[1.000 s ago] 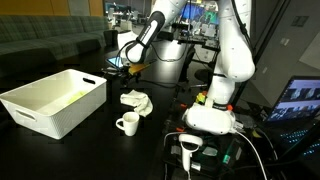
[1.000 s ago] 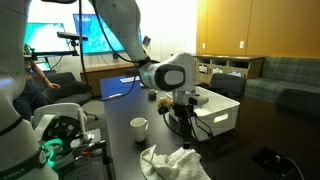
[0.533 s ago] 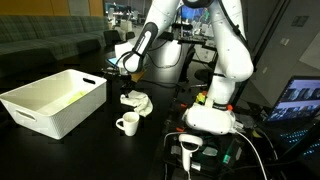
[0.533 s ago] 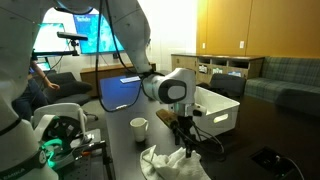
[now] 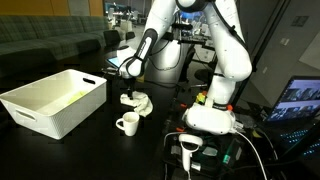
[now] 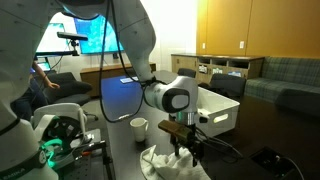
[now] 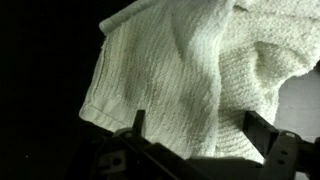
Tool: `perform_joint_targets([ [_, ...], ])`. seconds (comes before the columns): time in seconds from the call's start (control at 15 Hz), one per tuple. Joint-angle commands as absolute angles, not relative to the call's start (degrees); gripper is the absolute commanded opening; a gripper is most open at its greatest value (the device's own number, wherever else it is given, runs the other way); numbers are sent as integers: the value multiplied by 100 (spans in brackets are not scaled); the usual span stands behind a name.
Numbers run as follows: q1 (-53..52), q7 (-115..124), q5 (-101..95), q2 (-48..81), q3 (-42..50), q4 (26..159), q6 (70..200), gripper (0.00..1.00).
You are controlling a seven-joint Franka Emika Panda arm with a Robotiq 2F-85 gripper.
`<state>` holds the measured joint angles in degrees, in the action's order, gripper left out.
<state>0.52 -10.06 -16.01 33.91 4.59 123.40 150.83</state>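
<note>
While hovering with the tool spread wide and empty, sits just above the crumpled white towel on the dark surface. Has a white mug near the towel, a white bin farther off.

Dim room, dark tabletop near. In an exterior view a grey-green sofa stands far left. In an exterior view: grey couch far right, low wooden shelf, wood-panelled wall, bright blue screens far left.
</note>
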Motion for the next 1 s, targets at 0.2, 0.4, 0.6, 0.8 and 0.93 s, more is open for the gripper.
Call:
perform_joint_targets([
  [0.2, 18, -1598, -2132, 3802, 379, 11800, 15166, 100],
  [0.4, 141, -1915, -2018, 4023, 223, 11605, 15104, 100],
  [0.6, 254, -2107, -1960, 4198, 148, 11511, 15091, 71],
  [0.8, 297, -2165, -1960, 4287, 146, 11435, 15052, 52],
  [0.93, 325, -2207, -1973, 4235, 153, 11455, 15034, 37],
])
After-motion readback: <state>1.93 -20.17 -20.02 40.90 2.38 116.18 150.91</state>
